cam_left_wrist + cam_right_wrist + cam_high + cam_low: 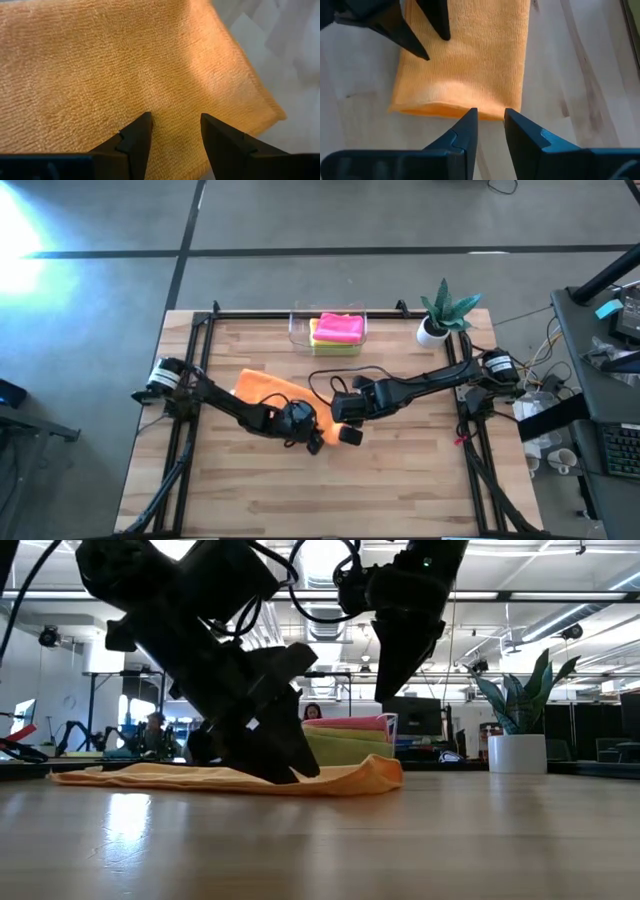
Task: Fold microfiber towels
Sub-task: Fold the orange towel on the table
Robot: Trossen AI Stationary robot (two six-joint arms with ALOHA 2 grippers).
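1. the orange microfiber towel [262,385] lies flat on the wooden counter [400,480], folded over into a long band, its folded end [455,107] toward the counter's middle.
2. the left end effector [175,131] is down on the orange towel near that end; its two dark fingers [137,137] stand apart with bare cloth between them, gripping nothing.
3. the right end effector [490,125] sits just beside the towel's folded end, fingers [465,131] partly parted with a narrow gap; its tips are at the fold's edge, and they do not pinch the cloth.
4. in the low view the left end effector [285,765] reaches the towel [230,778] while the right arm [405,610] hangs above the fold.
5. at the far edge of the counter a clear plastic bin [300,330] holds a pink towel [340,326] stacked on a lime green towel [335,347].
6. a potted plant [445,310] stands at the counter's far right corner, well apart from the towels.
7. people [155,735] sit in the room beyond the counter.
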